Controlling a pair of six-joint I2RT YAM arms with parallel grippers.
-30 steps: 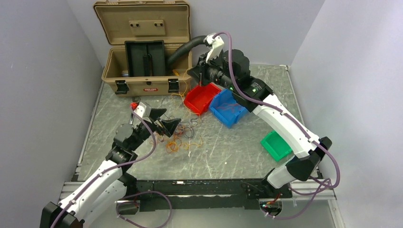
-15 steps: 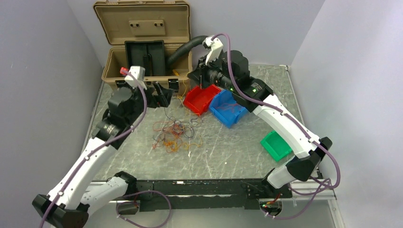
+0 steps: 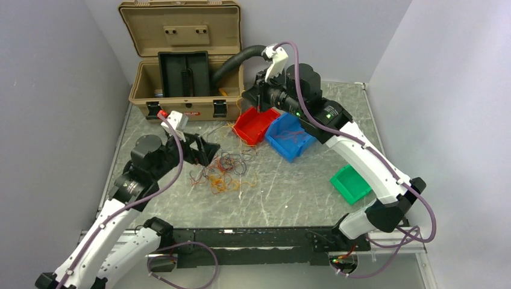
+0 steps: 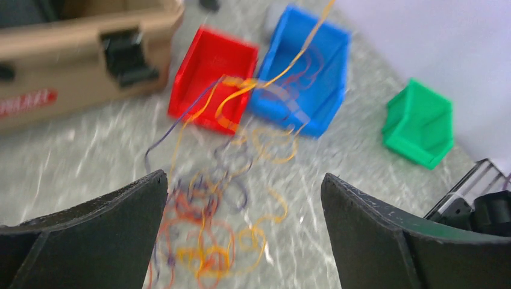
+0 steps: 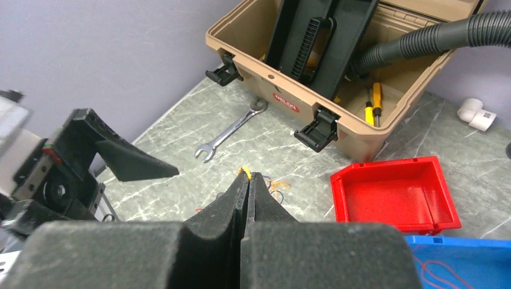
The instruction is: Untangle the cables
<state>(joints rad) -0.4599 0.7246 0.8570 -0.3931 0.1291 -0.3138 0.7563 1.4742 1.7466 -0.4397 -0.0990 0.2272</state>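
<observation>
My left arm (image 3: 114, 211) reaches forward and inward from its base, wrist tipped down. My left gripper (image 3: 203, 152) is held well above the table with its jaws spread wide. My right arm (image 3: 361, 156) stretches far across with the elbow folded, and my right gripper (image 5: 247, 178) is pinched tight on an orange-yellow cable (image 5: 244, 171).

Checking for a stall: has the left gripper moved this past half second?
Yes. The left gripper has drawn back from the toolbox toward the cables.

The top camera looks down from behind my bases over the whole table (image 3: 289, 180); my left wrist camera looks along it; my right one faces the toolbox (image 5: 346, 135); all three share the red bin (image 3: 254, 125).
</observation>
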